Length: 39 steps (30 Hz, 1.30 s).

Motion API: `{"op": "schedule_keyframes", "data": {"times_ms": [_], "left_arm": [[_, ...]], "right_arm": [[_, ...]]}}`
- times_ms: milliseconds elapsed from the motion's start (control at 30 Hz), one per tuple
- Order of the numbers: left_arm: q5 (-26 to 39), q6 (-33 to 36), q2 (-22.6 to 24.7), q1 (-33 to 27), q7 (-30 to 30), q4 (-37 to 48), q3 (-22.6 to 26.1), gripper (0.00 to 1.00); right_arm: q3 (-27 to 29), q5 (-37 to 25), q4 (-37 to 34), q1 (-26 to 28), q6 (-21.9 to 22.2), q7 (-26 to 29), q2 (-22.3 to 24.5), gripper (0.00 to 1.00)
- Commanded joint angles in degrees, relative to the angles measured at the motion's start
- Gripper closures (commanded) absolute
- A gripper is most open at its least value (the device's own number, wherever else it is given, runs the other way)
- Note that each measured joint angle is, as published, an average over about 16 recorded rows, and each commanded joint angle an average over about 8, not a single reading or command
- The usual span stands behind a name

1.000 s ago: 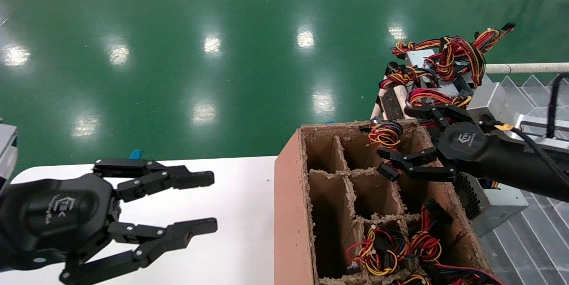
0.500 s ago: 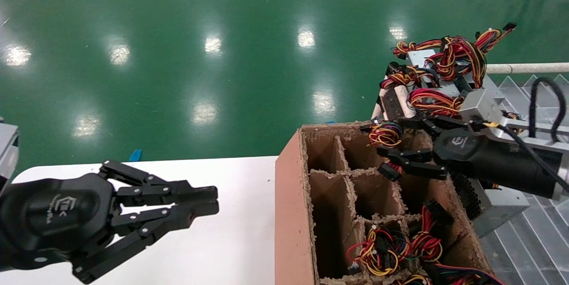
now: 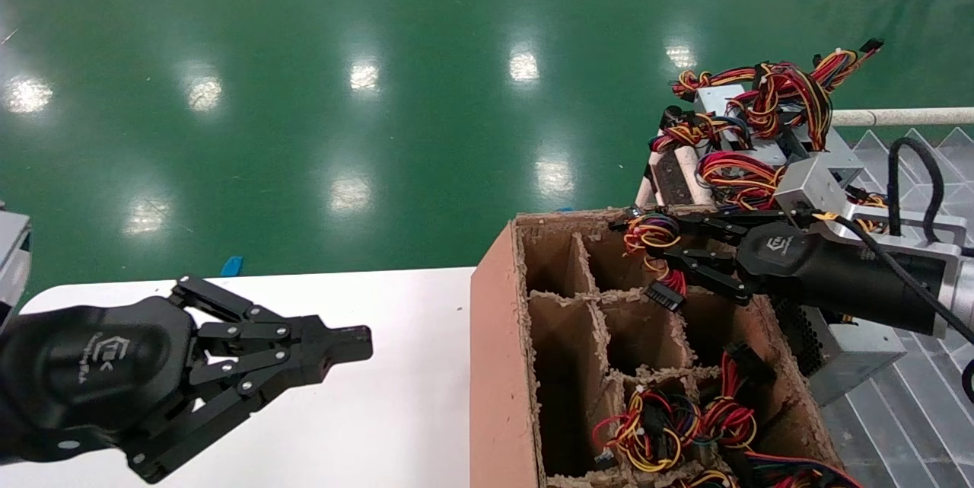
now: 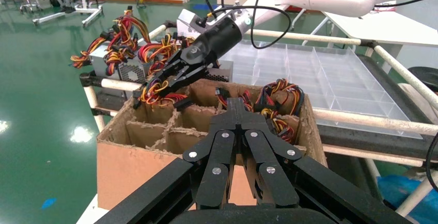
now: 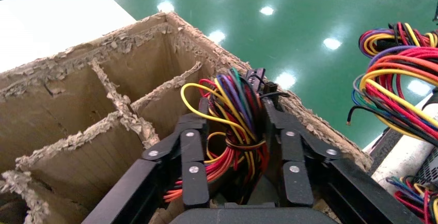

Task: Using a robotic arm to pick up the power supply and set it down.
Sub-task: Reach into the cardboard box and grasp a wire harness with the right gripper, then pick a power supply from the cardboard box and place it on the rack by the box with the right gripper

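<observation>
My right gripper (image 3: 663, 243), on the robotic arm (image 3: 845, 275) with the looping black cable, reaches over the far right cell of the cardboard box (image 3: 494, 336). It is closing on the tied bundle of red, yellow and black wires (image 3: 648, 231) of a power supply. In the right wrist view the fingers (image 5: 195, 146) stand on either side of the wire bundle (image 5: 237, 113). The metal body of that power supply is hidden down in the cell. My left gripper (image 3: 358, 339) hangs shut and empty over the white table (image 3: 396, 412), to the left of the box.
The box has ragged dividers; its near cells hold more wire bundles (image 3: 654, 427). Look-alike power supplies (image 3: 761, 103) are stacked on a rack behind the box, and one (image 3: 845, 347) lies beside its right wall. A clear compartment tray (image 3: 913, 419) and a white rail (image 3: 898, 116) are at right.
My left gripper has gone from partly open to shut. My right gripper has moved toward the box's far corner and is closing round the wire bundle.
</observation>
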Motion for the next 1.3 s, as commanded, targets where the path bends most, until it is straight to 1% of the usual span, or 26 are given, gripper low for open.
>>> {"op": "schedule_keyframes", "data": {"times_ms": [33, 433, 600, 767, 933, 1033, 1300], "left_arm": [[0.0, 0.0, 0.0, 0.0, 0.0, 0.0, 0.0, 1.0], [0.0, 0.0, 0.0, 0.0, 0.0, 0.0, 0.0, 1.0], [0.0, 0.0, 0.0, 0.0, 0.0, 0.0, 0.0, 1.0], [0.0, 0.0, 0.0, 0.0, 0.0, 0.0, 0.0, 1.0], [0.0, 0.0, 0.0, 0.0, 0.0, 0.0, 0.0, 1.0], [0.0, 0.0, 0.0, 0.0, 0.0, 0.0, 0.0, 1.0], [0.0, 0.0, 0.0, 0.0, 0.0, 0.0, 0.0, 1.0]], "right_arm": [[-0.25, -0.43, -0.54, 0.49, -0.33, -0.48, -0.06, 1.0], [-0.54, -1.39, 2.06, 1.11, -0.15, -0.84, 0.85, 1.0], [-0.01, -0.87, 5.36, 0.92, -0.5, -1.92, 1.88, 1.0], [0.91, 0.11, 10.49, 0.67, -0.65, -2.01, 3.62, 1.0], [2.61, 1.83, 16.9, 0.33, 0.2, -0.34, 6.3, 1.0], [4.41, 3.97, 20.98, -0.35, 1.13, 1.29, 8.49, 1.0], [10.8, 10.96, 30.72, -3.13, 3.6, 4.97, 16.7, 1.0]]}}
